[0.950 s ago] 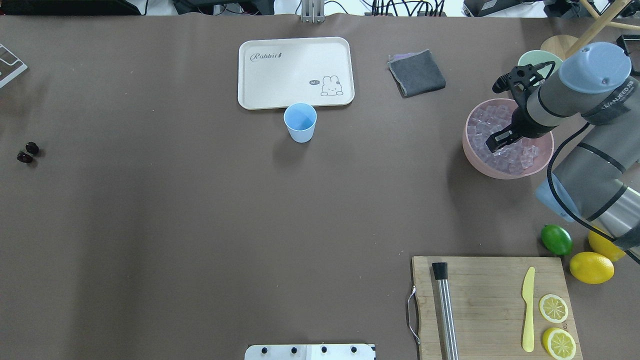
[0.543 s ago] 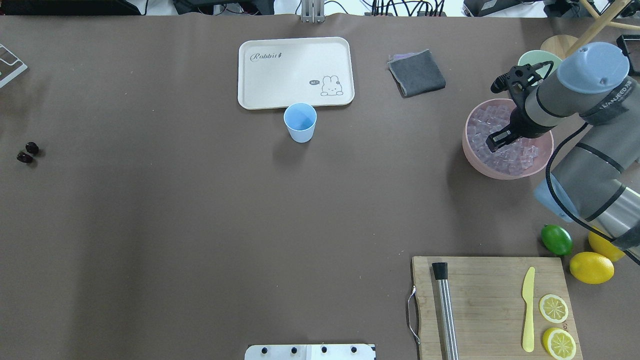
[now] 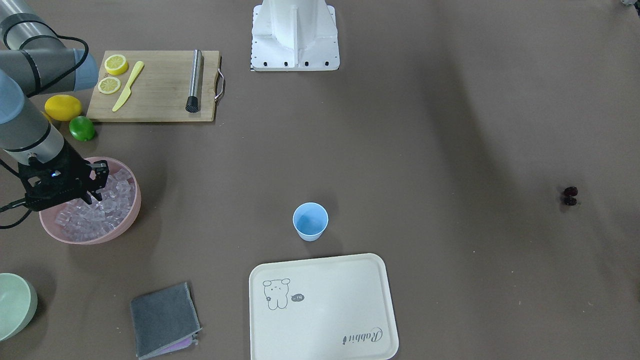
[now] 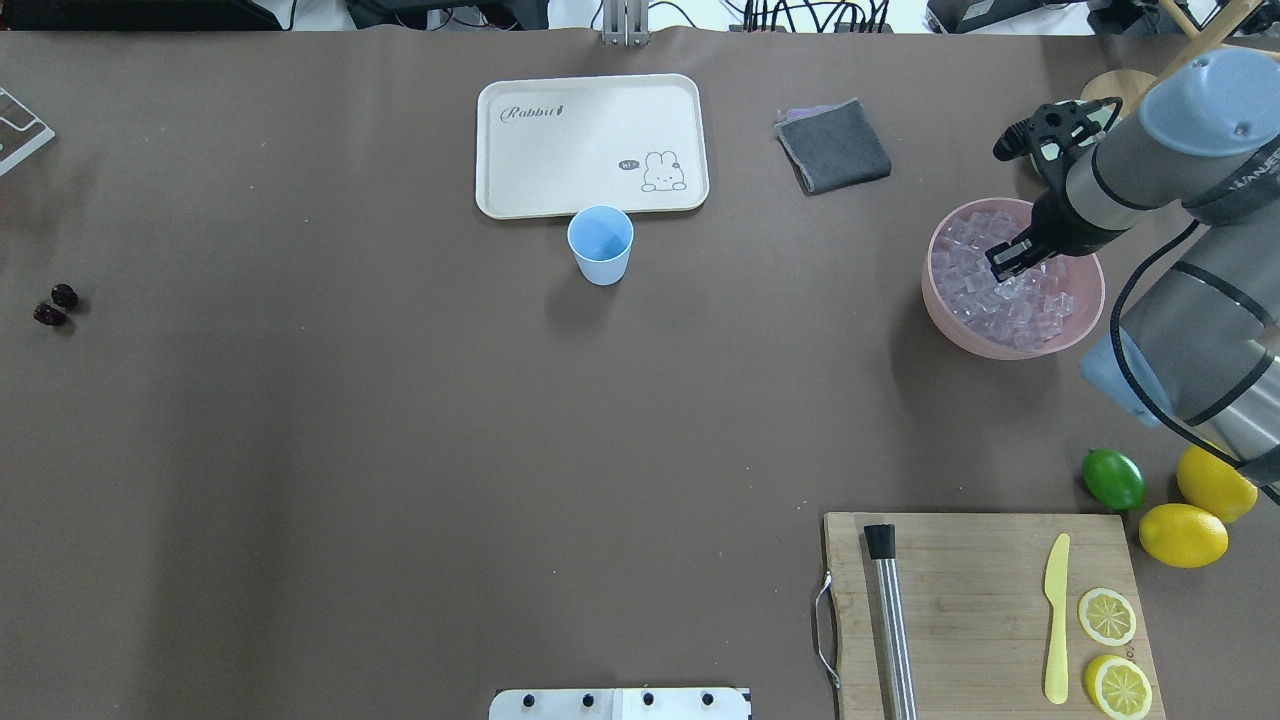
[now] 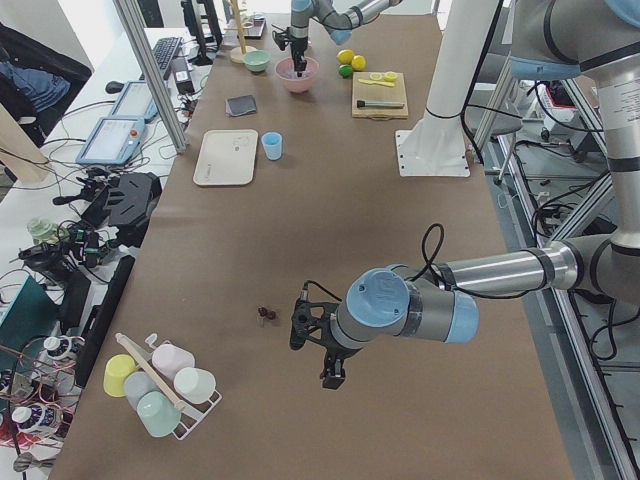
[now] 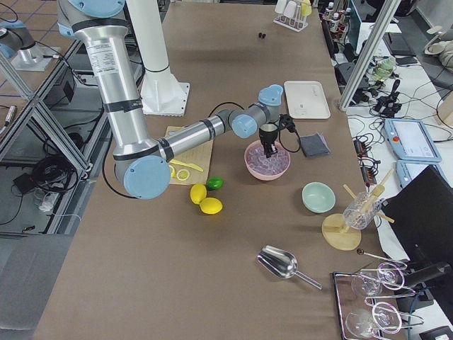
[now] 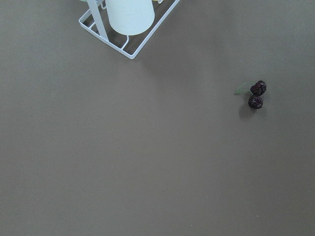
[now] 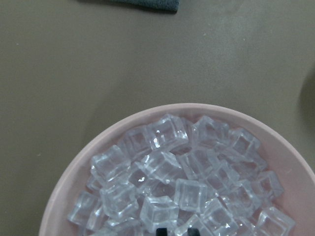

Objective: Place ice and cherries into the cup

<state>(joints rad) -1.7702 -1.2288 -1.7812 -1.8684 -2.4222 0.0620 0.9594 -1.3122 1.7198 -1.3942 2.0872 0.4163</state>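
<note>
The light-blue cup (image 4: 600, 245) stands upright near the cream tray, also in the front view (image 3: 310, 221). The dark cherries (image 4: 55, 306) lie at the far left of the table and show in the left wrist view (image 7: 257, 95). Ice cubes (image 4: 1020, 300) fill the pink bowl (image 4: 940, 300). My right gripper (image 4: 1005, 260) points down into the ice near the bowl's middle; its fingers look slightly apart in the front view (image 3: 92, 192). My left gripper (image 5: 330, 375) hovers close to the cherries (image 5: 265, 316); I cannot tell whether it is open or shut.
A cream tray (image 4: 590, 145) lies just behind the cup. A grey cloth (image 4: 833, 145) lies beside it. A cutting board (image 4: 980, 600) holds a muddler, a knife and lemon slices. A lime (image 4: 1113, 479) and lemons (image 4: 1183, 535) sit nearby. A cup rack (image 7: 128, 19) stands near the cherries.
My right gripper has moved only slightly and sits a little higher in the bowl. The cup and cherries have not moved.
</note>
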